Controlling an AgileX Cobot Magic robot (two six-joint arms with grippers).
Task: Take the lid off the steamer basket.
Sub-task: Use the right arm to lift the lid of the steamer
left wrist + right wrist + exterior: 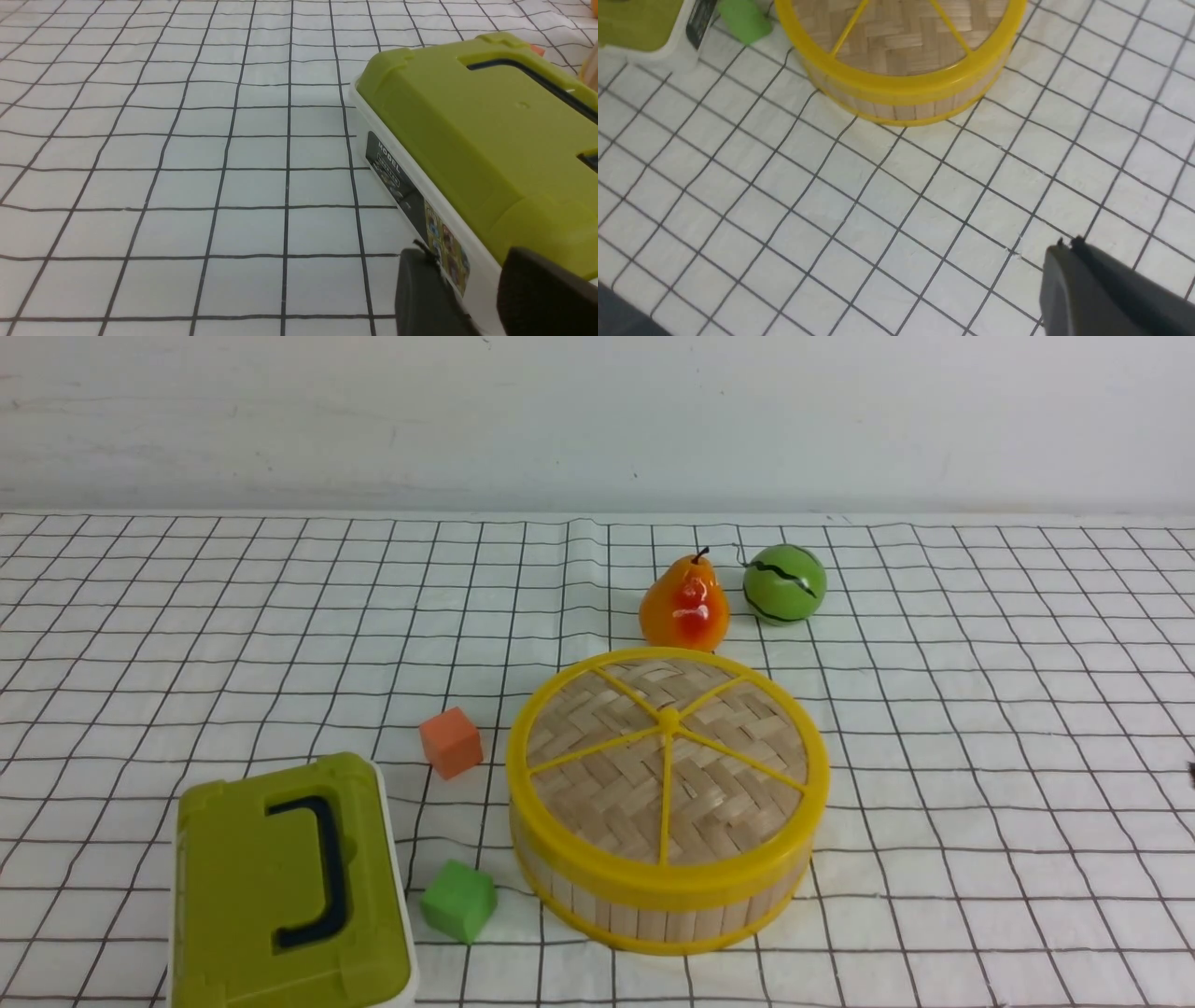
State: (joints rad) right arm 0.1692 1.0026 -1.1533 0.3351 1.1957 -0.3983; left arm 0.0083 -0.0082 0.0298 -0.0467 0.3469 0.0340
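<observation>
The steamer basket stands on the checked cloth near the front centre, a round tub with a bamboo-slat wall and yellow rims. The lid, woven bamboo with yellow spokes and a small centre knob, sits flat on top of it. In the right wrist view the lid and the steamer basket lie some way ahead of my right gripper, which is shut on nothing above bare cloth. My left gripper is open, right beside the olive-green case, holding nothing. Neither arm shows in the front view.
An olive-green case with a dark handle sits at the front left. An orange cube and a green cube lie between it and the basket. A toy pear and a green striped ball stand behind the basket.
</observation>
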